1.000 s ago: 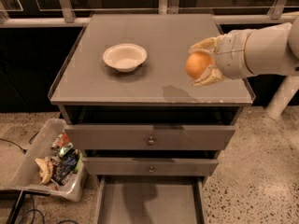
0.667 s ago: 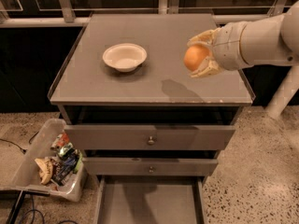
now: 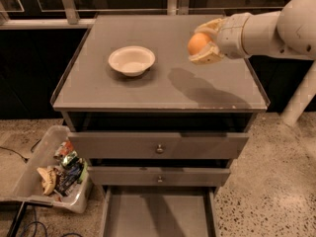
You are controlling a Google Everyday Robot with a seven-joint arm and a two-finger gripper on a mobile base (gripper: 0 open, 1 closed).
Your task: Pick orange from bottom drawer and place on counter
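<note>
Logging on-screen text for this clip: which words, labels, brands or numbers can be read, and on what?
No text can be read.
Print on the packets in the floor bin: too blurred to read.
The counter, white bowl and drawer fronts: none.
The gripper, shut on the orange above the counter: none.

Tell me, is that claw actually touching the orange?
Touching. The camera view shows the gripper above the counter, its fingers pressed against the orange top and bottom.
</note>
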